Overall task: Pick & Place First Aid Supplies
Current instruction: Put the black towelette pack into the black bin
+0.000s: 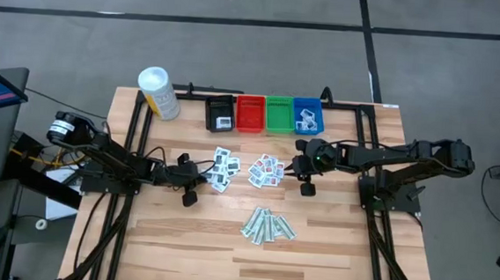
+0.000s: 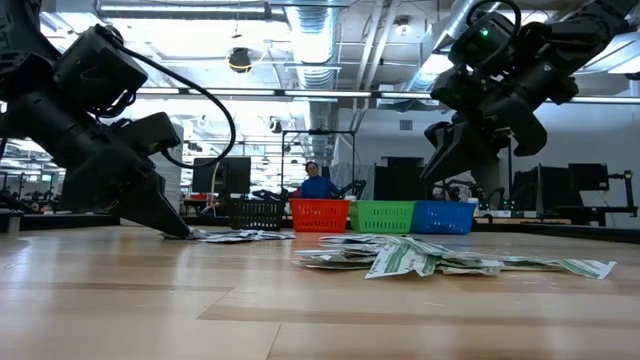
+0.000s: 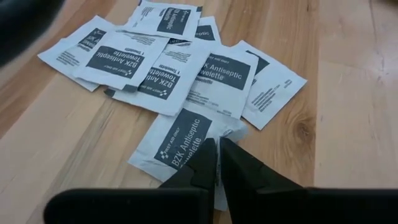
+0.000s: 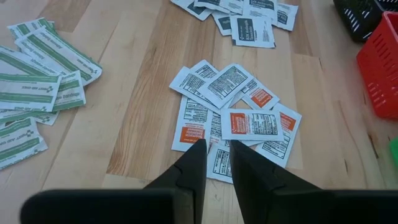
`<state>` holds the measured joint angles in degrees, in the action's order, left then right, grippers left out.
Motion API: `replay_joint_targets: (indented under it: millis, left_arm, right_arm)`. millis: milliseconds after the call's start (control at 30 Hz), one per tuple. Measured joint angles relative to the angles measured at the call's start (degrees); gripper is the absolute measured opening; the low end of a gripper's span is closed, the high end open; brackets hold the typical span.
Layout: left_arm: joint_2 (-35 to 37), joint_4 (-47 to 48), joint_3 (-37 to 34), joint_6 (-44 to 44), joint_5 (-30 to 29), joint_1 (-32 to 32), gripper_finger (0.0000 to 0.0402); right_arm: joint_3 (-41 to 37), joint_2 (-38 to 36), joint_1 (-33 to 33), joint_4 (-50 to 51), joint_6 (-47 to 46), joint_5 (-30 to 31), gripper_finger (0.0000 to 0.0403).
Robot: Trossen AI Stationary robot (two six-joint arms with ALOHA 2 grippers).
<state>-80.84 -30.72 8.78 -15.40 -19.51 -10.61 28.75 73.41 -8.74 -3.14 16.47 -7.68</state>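
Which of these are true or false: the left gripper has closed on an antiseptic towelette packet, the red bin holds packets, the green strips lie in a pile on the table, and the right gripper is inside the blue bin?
1. The left gripper pinches an antiseptic towelette packet. True.
2. The red bin holds packets. False: it looks empty.
3. The green strips lie piled on the table. True.
4. The right gripper is inside the blue bin. False: it hovers over the red-print packets.

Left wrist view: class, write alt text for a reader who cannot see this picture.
The left claw is pinched shut on the edge of a white BZK antiseptic towelette packet lying on the wooden table. Just beyond it, a loose pile of similar packets overlaps on the wood.
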Motion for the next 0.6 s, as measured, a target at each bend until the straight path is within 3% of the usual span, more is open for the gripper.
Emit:
replay_joint_targets:
  millis: [600]
  left_arm:
    - [2.5, 0.4, 0.4, 0.1, 1.2, 0.0, 0.0021]
  right_arm:
    - [0.0, 0.0, 0.0, -0.4, 0.0, 0.0, 0.0065]
